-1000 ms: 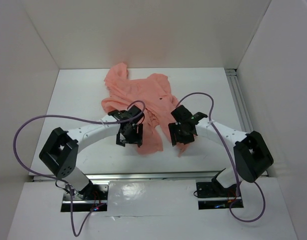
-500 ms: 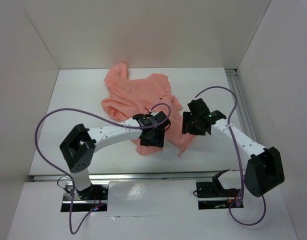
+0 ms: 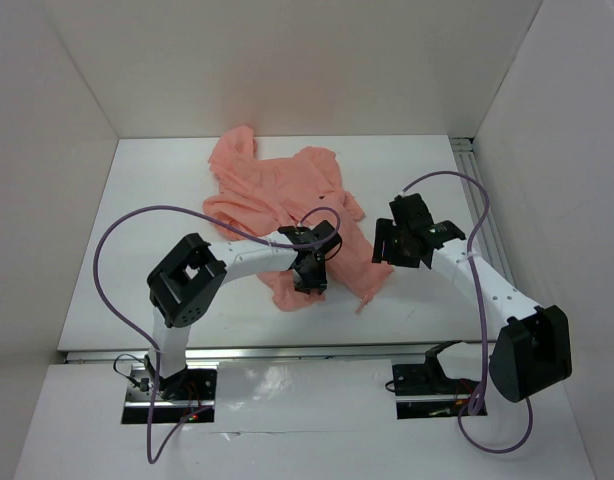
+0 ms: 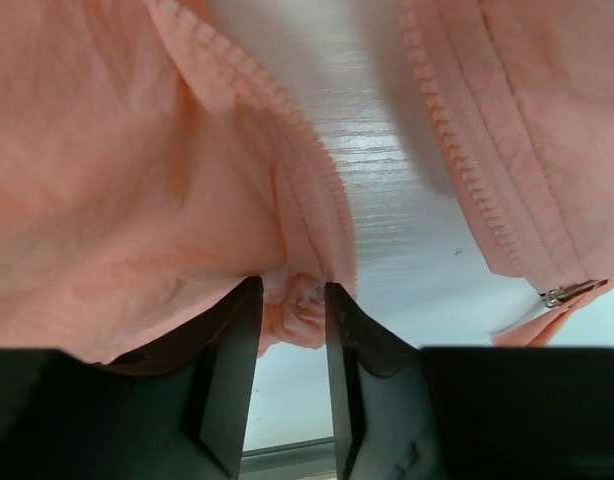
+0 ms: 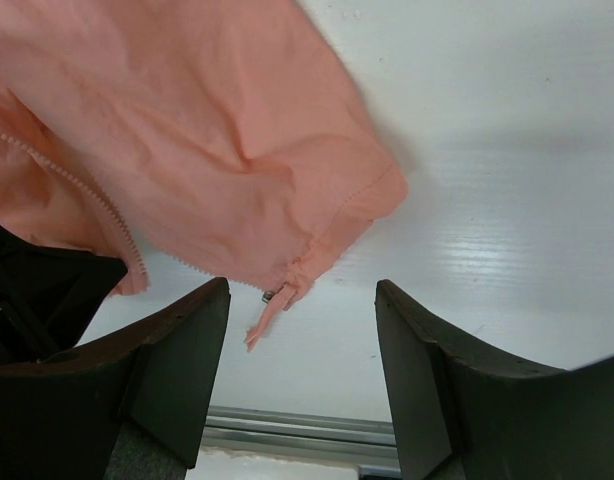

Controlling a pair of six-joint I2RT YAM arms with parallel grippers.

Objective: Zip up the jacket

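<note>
The salmon-pink jacket (image 3: 277, 195) lies crumpled and unzipped at the back middle of the table. My left gripper (image 3: 312, 280) sits at its lower hem. In the left wrist view it (image 4: 290, 292) is closing on a bunched fold of the jacket (image 4: 117, 200) beside one row of zipper teeth (image 4: 249, 82). The other toothed edge (image 4: 457, 130) ends in a small metal slider (image 4: 567, 293). My right gripper (image 3: 389, 248) is open and empty, just right of the jacket's lower right corner. In the right wrist view the zipper pull (image 5: 272, 295) lies ahead of the open gripper (image 5: 305, 300), apart from both fingers.
White walls enclose the table on three sides. A metal rail (image 3: 482, 210) runs along the right edge and another (image 5: 307, 425) along the near edge. Purple cables loop over both arms.
My left gripper has swung right onto the jacket's lower hem and is closing on it. My right gripper has moved right and back, off the jacket. The lower right flap now lies spread out.
</note>
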